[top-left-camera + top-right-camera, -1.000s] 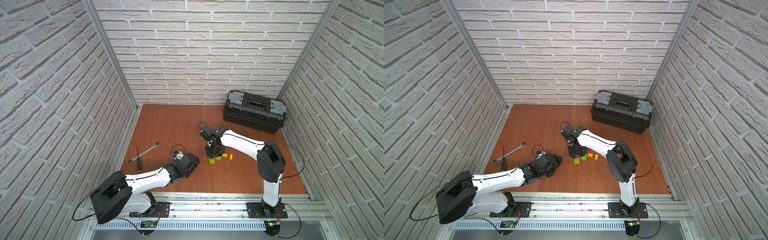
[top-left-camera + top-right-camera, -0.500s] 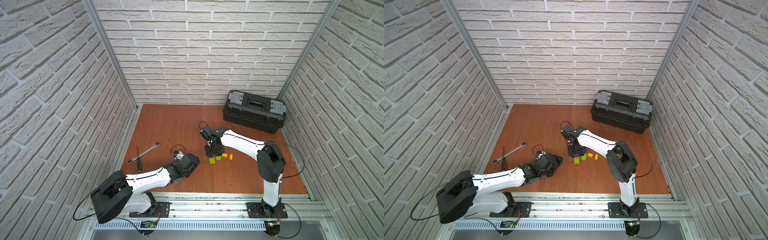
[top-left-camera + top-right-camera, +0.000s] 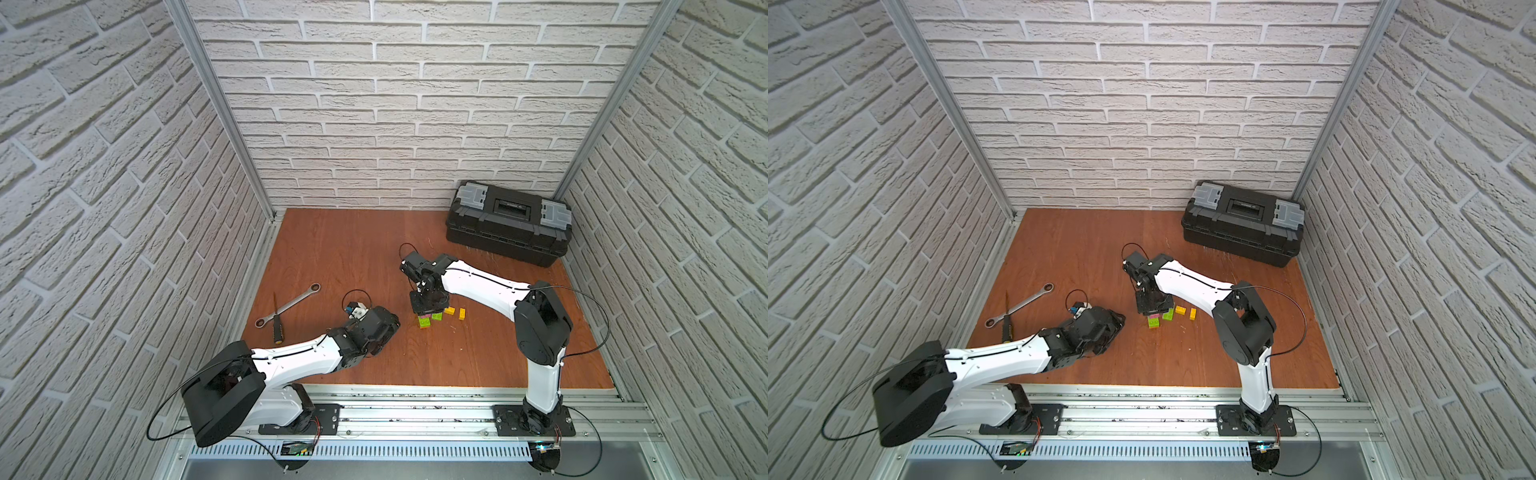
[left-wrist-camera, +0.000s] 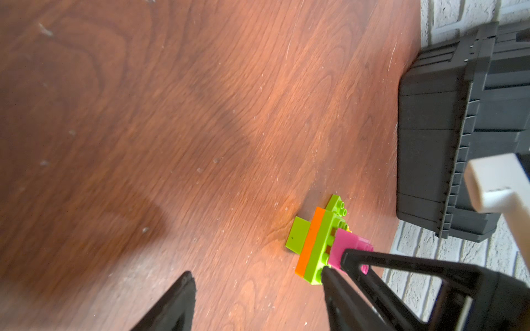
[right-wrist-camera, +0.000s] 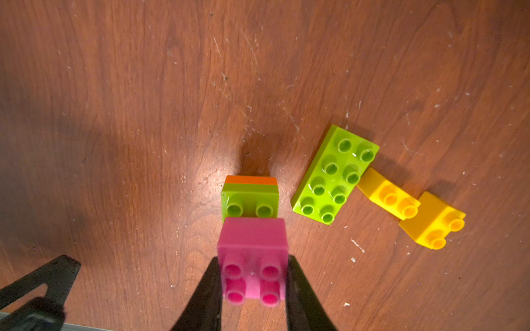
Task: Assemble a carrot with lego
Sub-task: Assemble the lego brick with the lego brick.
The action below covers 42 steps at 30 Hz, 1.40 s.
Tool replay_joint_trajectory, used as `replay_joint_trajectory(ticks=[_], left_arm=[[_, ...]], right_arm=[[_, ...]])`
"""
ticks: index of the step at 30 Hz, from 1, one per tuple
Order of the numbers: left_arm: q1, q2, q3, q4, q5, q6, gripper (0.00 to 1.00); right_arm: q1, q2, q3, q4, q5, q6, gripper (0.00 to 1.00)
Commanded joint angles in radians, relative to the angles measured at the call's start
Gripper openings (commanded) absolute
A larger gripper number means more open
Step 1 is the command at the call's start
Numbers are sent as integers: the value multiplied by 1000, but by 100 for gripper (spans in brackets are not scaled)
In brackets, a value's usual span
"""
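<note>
Right gripper point(image 5: 253, 262) clamps pink brick point(image 5: 252, 243) atop carrot point(image 5: 249, 200); left gripper point(image 4: 258, 275) gapes nearby.

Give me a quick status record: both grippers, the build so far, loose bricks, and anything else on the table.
stack: bottom lime green brick, orange brick, upper lime green brick, pink brick over the middle
right gripper: shut on pink brick
left gripper: open, empty, near stack
loose: long lime green brick, yellow brick, second yellow brick, beside stack
other: wrench, screwdriver, closed black toolbox, away from bricks
</note>
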Motion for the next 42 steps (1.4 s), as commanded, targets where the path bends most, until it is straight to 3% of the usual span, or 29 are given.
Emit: replay_joint_trajectory(ticks=[1, 42], left_arm=[[6, 5, -14, 28, -3, 11, 73], [8, 11, -15, 25, 1, 13, 73]], right_arm=[[-2, -48, -9, 4, 5, 18, 15], [13, -52, -37, 32, -22, 34, 15]])
